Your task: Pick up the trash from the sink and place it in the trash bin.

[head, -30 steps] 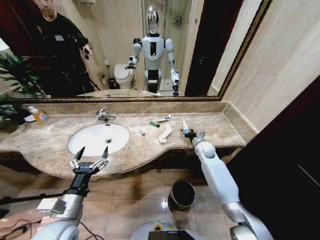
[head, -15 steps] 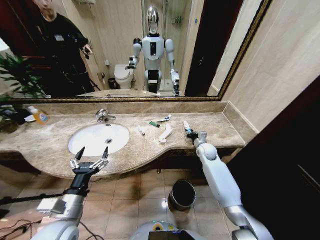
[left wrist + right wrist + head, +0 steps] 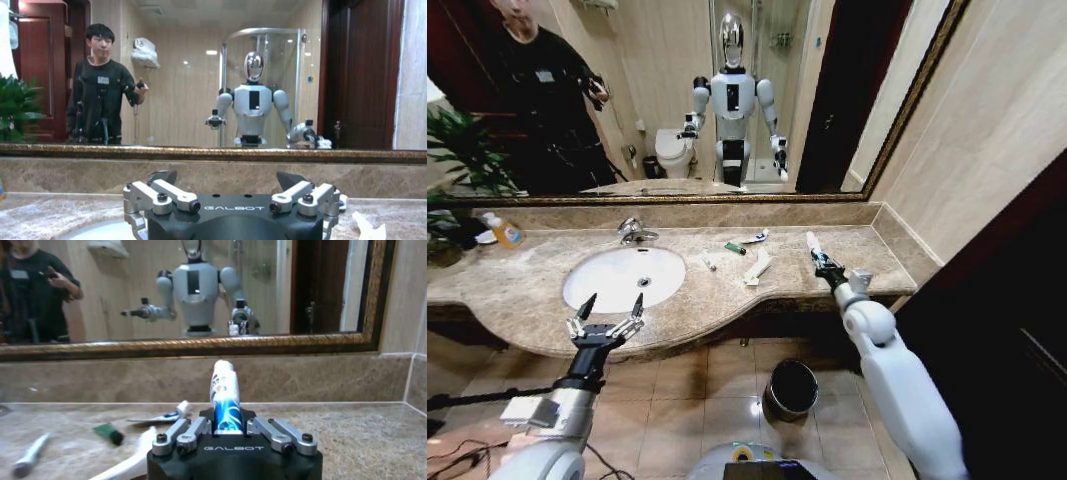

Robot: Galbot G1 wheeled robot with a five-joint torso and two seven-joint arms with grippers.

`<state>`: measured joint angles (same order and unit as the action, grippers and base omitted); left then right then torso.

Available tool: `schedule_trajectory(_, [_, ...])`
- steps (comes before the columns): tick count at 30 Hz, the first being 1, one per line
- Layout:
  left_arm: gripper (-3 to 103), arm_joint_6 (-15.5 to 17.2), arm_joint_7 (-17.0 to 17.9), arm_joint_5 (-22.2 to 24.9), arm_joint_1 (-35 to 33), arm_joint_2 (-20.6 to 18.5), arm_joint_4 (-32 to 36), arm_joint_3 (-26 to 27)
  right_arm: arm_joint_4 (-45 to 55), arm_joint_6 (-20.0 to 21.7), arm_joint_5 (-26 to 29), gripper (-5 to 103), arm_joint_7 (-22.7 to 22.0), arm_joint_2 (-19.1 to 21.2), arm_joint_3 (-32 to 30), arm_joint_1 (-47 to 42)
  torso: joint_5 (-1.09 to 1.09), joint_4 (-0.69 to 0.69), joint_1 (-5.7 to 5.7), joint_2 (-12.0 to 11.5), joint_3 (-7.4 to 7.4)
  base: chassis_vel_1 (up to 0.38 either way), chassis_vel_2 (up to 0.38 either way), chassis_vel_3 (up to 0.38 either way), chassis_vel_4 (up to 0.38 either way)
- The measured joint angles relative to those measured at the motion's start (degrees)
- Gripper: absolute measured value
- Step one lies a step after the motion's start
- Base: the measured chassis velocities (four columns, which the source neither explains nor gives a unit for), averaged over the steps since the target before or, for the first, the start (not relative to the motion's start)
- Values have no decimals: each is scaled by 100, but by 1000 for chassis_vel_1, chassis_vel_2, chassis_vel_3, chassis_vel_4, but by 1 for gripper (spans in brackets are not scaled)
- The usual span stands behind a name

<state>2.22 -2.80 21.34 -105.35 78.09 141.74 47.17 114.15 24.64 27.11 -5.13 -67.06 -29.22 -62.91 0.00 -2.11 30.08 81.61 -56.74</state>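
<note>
My right gripper (image 3: 824, 262) is shut on a white tube with a blue end (image 3: 812, 243), held above the right part of the marble counter; the right wrist view shows this tube (image 3: 225, 395) upright between the fingers (image 3: 189, 426). More trash lies on the counter right of the sink (image 3: 587, 300): a small white tube (image 3: 709, 262), a green-ended piece (image 3: 735, 248), a blue-ended tube (image 3: 757, 237) and a long white wrapper (image 3: 758, 267). The trash bin (image 3: 792, 388) stands on the floor below the counter. My left gripper (image 3: 607, 320) hangs open at the counter's front edge before the sink.
A chrome faucet (image 3: 634, 231) stands behind the basin. A clear bottle with orange liquid (image 3: 505, 232) and a plant (image 3: 447, 150) sit at the far left. A mirror spans the wall behind the counter; a side wall closes the right end.
My right gripper has moved to the right and risen a little with the tube in it. The left arm and the other items on the counter have not moved.
</note>
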Motion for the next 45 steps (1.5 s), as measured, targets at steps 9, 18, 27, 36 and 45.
schedule_trajectory(9, [100,0,-1,0,0,0,0,0,1041,-159,184,22,280,-13,-405,-1183,0,0,0,0,0,0,0,0,0])
schedule_trajectory(18, [100,0,0,0,0,0,0,0,1456,-342,75,21,590,-248,-751,-2176,0,1,0,0,0,0,0,0,0])
schedule_trajectory(27, [100,0,0,0,0,0,0,0,923,-965,-480,21,1039,-647,-843,-3028,0,1,0,0,-1,0,0,0,0])
schedule_trajectory(36, [100,0,0,0,0,0,0,0,-123,-1084,-954,21,1416,-1041,-577,-3042,0,0,0,-1,-1,0,0,0,0])
schedule_trajectory(45, [100,0,0,0,0,0,0,0,-1599,-1445,-1569,21,1460,-1441,-464,-2546,1,0,1,-1,-1,0,0,0,0])
